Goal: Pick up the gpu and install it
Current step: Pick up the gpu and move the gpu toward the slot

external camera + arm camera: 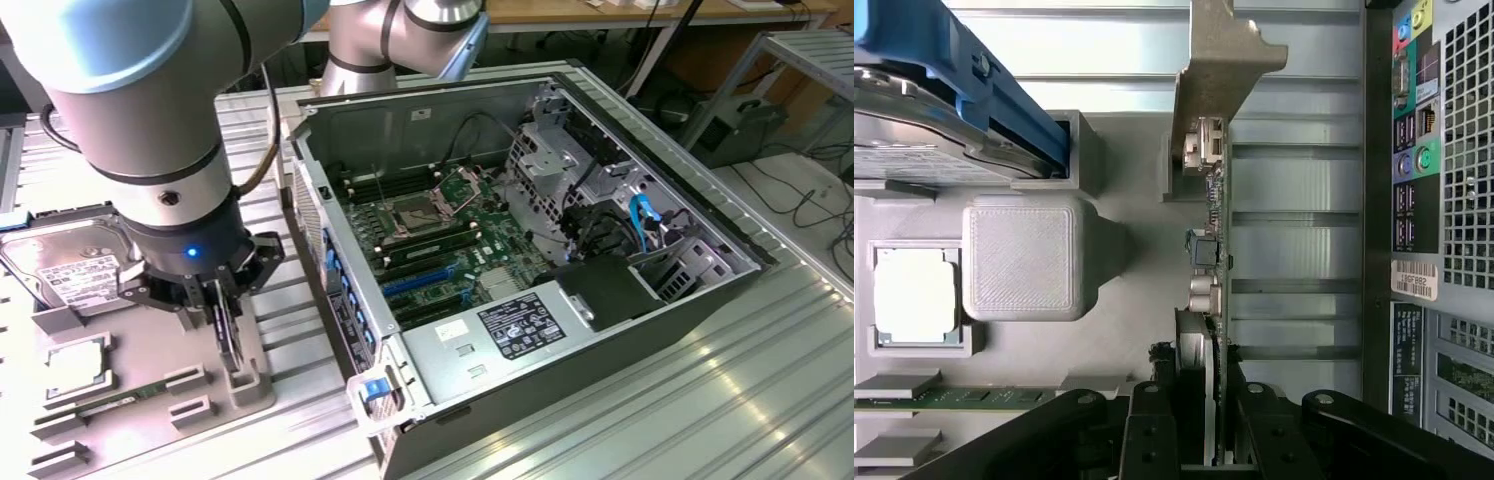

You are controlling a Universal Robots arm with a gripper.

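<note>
1. The gripper [220,300] stands directly over the gpu [231,345], fingers [1154,432] on either flank of the card and apparently clamped on it, though contact is hard to confirm.
2. The gpu [1210,250] sits on edge in the grey tray [160,345], its long axis roughly parallel to the computer case's port panel [1414,190] and its bracket [1219,60] at the end away from the gripper [1204,405].
3. The open computer case [534,250] lies at the exterior view's right, its wall between card and motherboard [441,240].
4. A hard drive [74,268], processor [78,362] and memory stick [123,392] share the tray.
</note>
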